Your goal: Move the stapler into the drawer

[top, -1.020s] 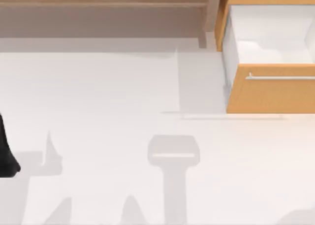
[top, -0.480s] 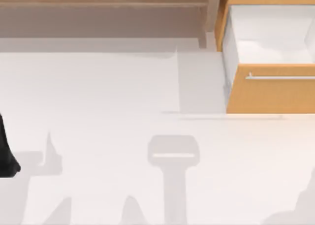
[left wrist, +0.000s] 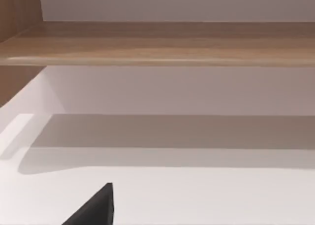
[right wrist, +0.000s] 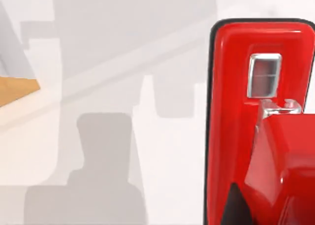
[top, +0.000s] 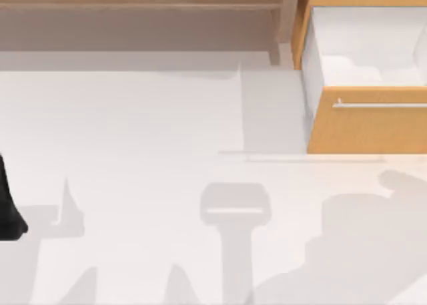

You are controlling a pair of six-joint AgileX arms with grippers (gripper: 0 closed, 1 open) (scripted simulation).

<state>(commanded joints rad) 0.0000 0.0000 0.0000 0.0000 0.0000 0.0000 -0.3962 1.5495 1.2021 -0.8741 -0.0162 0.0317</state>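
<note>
The bright red stapler hangs close in the right wrist view, above the white table. My right gripper is shut on it, and one dark finger shows against its side. The orange-tan drawer stands pulled open at the table's back right, with white inner walls and a silver bar handle on its front. An orange corner of the drawer appears in the right wrist view, well off from the stapler. My left gripper is parked at the table's left edge, its black finger over bare table.
A pale wooden shelf runs along the back left, also the shelf in the left wrist view. A broad arm shadow lies on the white table in front of the drawer.
A large shadow has spread in from the lower right of the table toward the drawer's front. The left arm and the drawer have not moved.
</note>
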